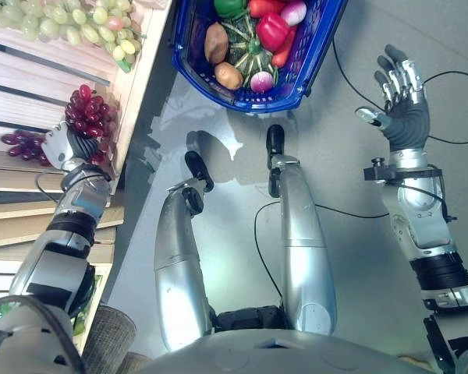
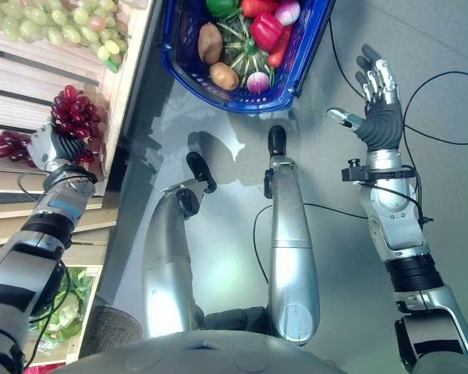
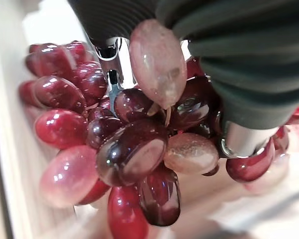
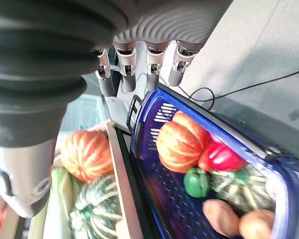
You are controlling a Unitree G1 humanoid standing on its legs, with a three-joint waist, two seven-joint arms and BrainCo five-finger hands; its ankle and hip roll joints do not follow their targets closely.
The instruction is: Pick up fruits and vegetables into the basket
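A bunch of red grapes (image 1: pixel 90 113) lies on a pale wooden shelf (image 1: pixel 31 78) at the left. My left hand (image 1: pixel 62 144) is on the bunch at its near end. In the left wrist view the red grapes (image 3: pixel 129 154) sit between a silver finger (image 3: pixel 111 59) and the thumb (image 3: pixel 244 142), which close round them. The blue basket (image 1: pixel 296 97) stands on the floor ahead. It holds a red pepper (image 1: pixel 271 31), two potatoes (image 1: pixel 216 43), a striped green squash (image 1: pixel 246 47) and a radish (image 1: pixel 261 81). My right hand (image 1: pixel 405 113) is raised at the right, open and holding nothing.
Green grapes (image 1: pixel 70 19) lie on the shelf's far part, and more of the red bunch (image 1: pixel 19 144) lies left of my left hand. Beside the basket (image 4: pixel 154 164), an orange pumpkin (image 4: pixel 87 154) and a green squash (image 4: pixel 97 209) sit in a wooden crate.
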